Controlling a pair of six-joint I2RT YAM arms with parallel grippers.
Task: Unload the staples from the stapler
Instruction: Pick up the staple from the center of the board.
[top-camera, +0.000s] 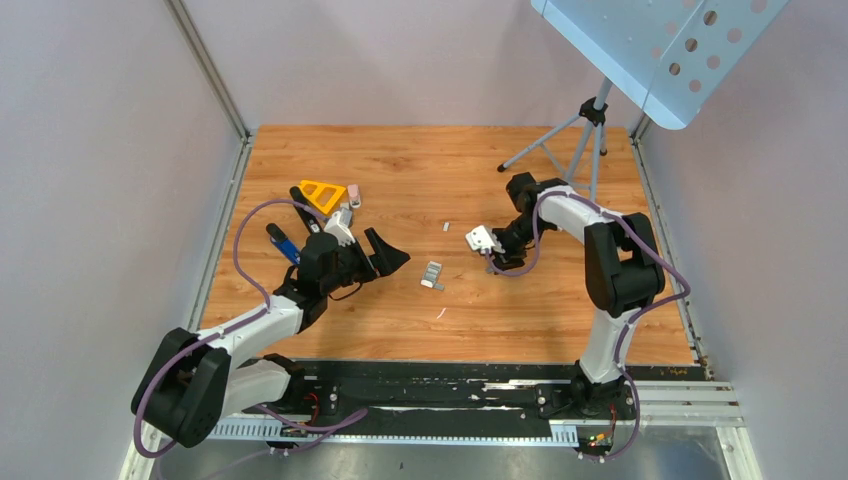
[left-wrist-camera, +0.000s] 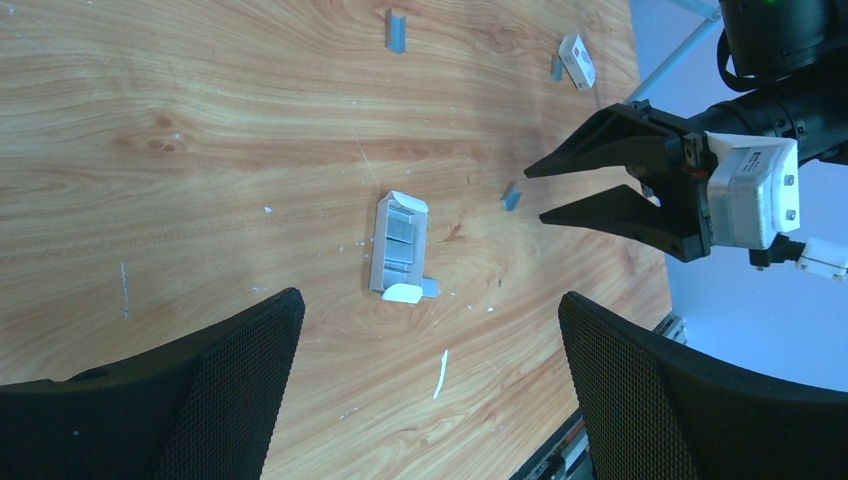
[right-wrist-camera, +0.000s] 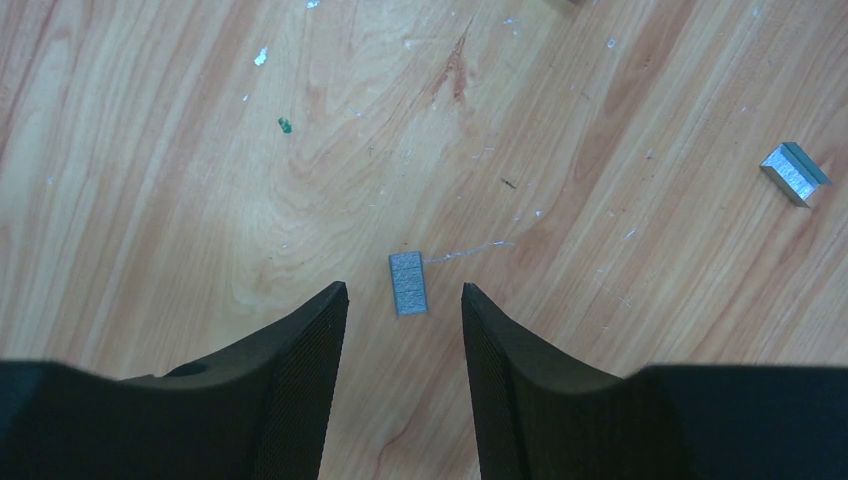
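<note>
A short grey strip of staples (right-wrist-camera: 408, 283) lies flat on the wooden table. My right gripper (right-wrist-camera: 403, 288) hovers over it, jaws partly open, one fingertip on each side with a gap on both. In the top view this right gripper (top-camera: 492, 262) points down at the middle right of the table. My left gripper (top-camera: 390, 246) is wide open and holds nothing. Just ahead of the left gripper (left-wrist-camera: 430, 298) sits a small grey staple box (left-wrist-camera: 400, 245). I cannot make out the stapler for sure; a blue and black tool (top-camera: 283, 243) lies behind the left arm.
Loose staple strips (left-wrist-camera: 396, 30) (right-wrist-camera: 795, 173) lie scattered on the table. A yellow triangle (top-camera: 323, 193) and a pink piece (top-camera: 354, 195) sit at the back left. A tripod (top-camera: 590, 130) stands at the back right. A white sliver (left-wrist-camera: 440, 375) lies near the front.
</note>
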